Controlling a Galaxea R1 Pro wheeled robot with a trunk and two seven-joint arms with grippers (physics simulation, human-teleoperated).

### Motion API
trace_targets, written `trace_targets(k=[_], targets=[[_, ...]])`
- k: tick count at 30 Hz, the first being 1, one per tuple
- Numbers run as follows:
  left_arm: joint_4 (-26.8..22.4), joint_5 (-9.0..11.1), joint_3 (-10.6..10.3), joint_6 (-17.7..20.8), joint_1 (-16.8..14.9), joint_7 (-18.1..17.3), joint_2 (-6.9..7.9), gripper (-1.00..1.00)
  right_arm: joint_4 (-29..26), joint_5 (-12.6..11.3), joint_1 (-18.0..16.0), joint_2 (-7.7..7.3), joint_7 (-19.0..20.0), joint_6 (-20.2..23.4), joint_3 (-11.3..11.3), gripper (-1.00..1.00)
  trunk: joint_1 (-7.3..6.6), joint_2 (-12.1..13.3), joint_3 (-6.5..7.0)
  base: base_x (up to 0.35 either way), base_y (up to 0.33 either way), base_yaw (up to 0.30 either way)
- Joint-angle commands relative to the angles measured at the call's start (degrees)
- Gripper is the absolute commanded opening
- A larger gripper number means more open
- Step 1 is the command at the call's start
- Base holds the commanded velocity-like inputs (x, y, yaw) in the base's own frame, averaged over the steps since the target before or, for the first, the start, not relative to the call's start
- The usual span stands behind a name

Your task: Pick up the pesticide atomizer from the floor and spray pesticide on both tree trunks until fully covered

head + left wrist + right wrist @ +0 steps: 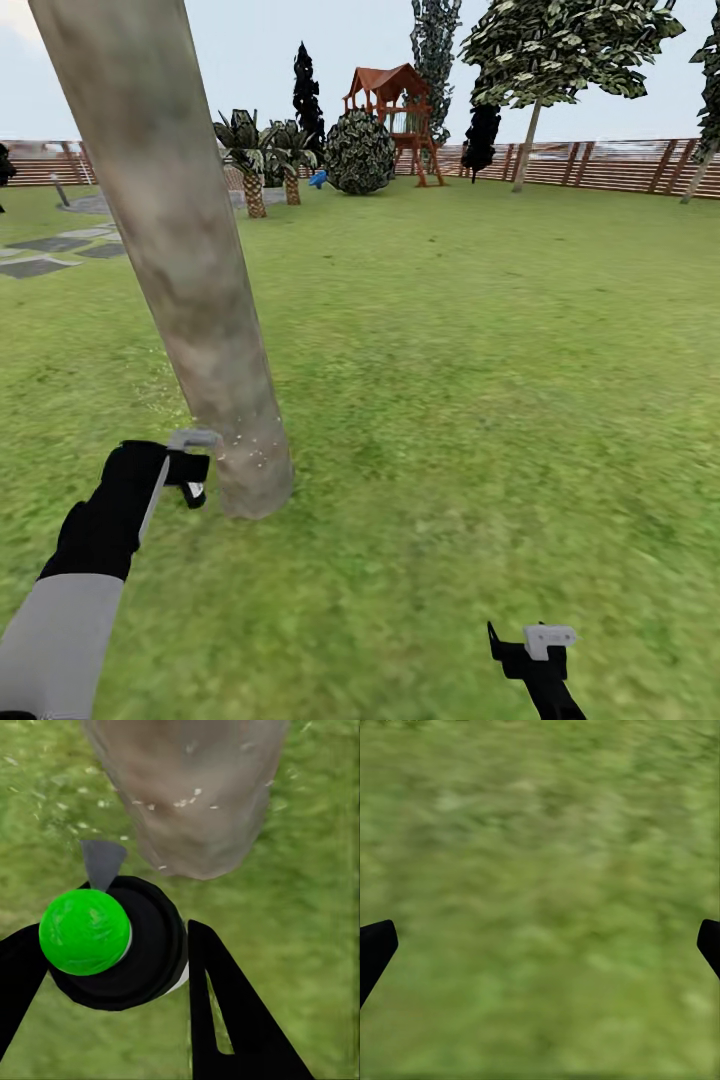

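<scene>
A thick mottled beige-grey tree trunk (pixel 190 260) rises from the grass close in front of me, leaning across the left of the head view. White specks dot its base (pixel 180 801). My left gripper (pixel 190 470) sits just left of that base, shut on the pesticide atomizer (pixel 142 945), a black body with a bright green cap (pixel 84 931) and a grey nozzle (pixel 101 862) pointing at the trunk. A second tall tree (pixel 527 145) with a blocky crown stands far off by the fence. My right gripper (pixel 530 650) hangs low over bare grass, its fingers (pixel 375 949) wide open.
Grass lawn (pixel 480 380) spreads ahead and to the right. Far back stand short palms (pixel 252 160), a round shrub (pixel 360 152), a red playset (pixel 395 100) and the slatted fence (pixel 620 165). Grey stone paving (pixel 50 255) and a thin bollard (pixel 62 190) lie at the left.
</scene>
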Motion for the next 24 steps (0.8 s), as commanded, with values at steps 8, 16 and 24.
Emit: trace_targets(k=[8,16,24], targets=[[0.04,-0.38,-1.27,0.74,-3.8,-0.63,2.68,-1.0,0.0,0.01,0.0,0.0,0.0,0.0,0.0,1.0,0.0,0.0,0.0,0.0,0.0,0.0],[0.08,-0.45,-3.45,0.84,-7.11,-0.66,0.5,-1.0,0.0,0.01,-0.01,-0.04,0.0,0.0,0.0,1.0,0.0,0.0,0.0,0.0,0.0,0.0],[-0.65,-0.58,-3.37,0.76,-6.4,-0.66,2.01,-1.0,0.0,-0.02,0.01,-0.09,0.0,0.0,0.0,1.0,0.0,0.0,0.0,0.0,-0.053,0.0]])
